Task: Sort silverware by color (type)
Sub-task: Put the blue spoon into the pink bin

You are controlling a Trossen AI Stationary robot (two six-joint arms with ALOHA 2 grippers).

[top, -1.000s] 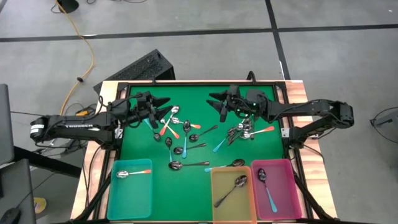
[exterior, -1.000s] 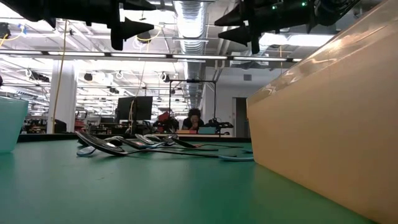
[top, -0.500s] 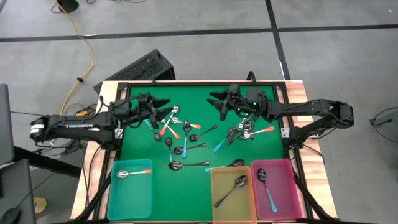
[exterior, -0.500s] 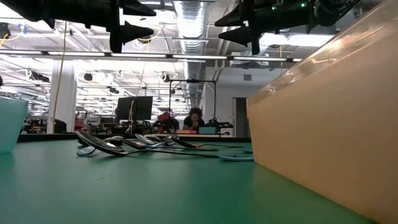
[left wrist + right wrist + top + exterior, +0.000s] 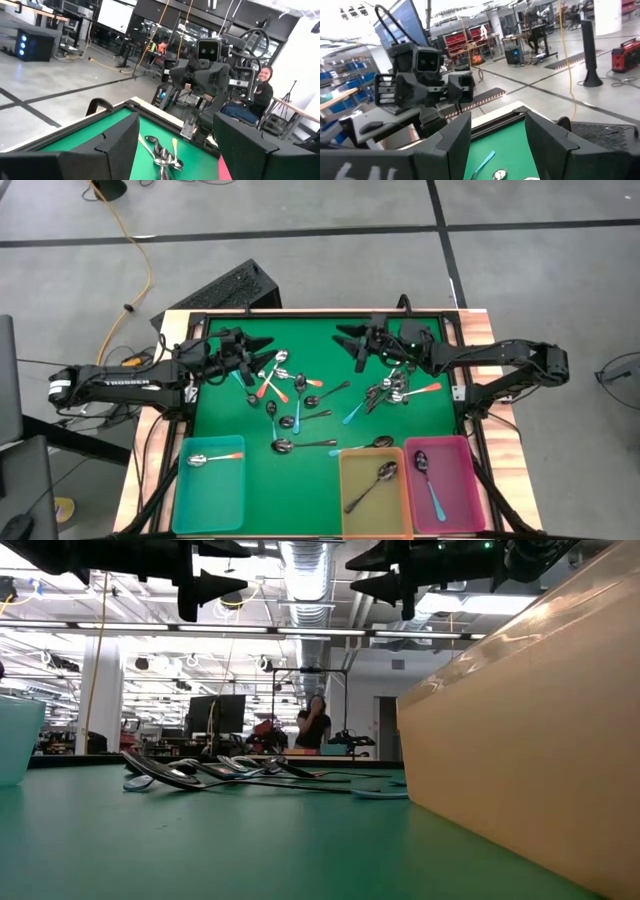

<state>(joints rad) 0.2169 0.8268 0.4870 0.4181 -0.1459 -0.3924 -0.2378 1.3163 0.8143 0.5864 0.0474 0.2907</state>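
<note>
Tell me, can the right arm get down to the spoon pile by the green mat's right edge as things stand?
Probably yes. The right tool hangs open and empty above the mat, beside the spoon pile, with nothing between them; the left tool is away over the other cluster.

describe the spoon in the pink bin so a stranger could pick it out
Along the near edge of the green table stand three plastic bins; take the pink bin on the right. The light-blue-handled metal spoon lies alone inside; the yellow bin's spoon is dark-handled, the teal bin's orange-handled.
</note>
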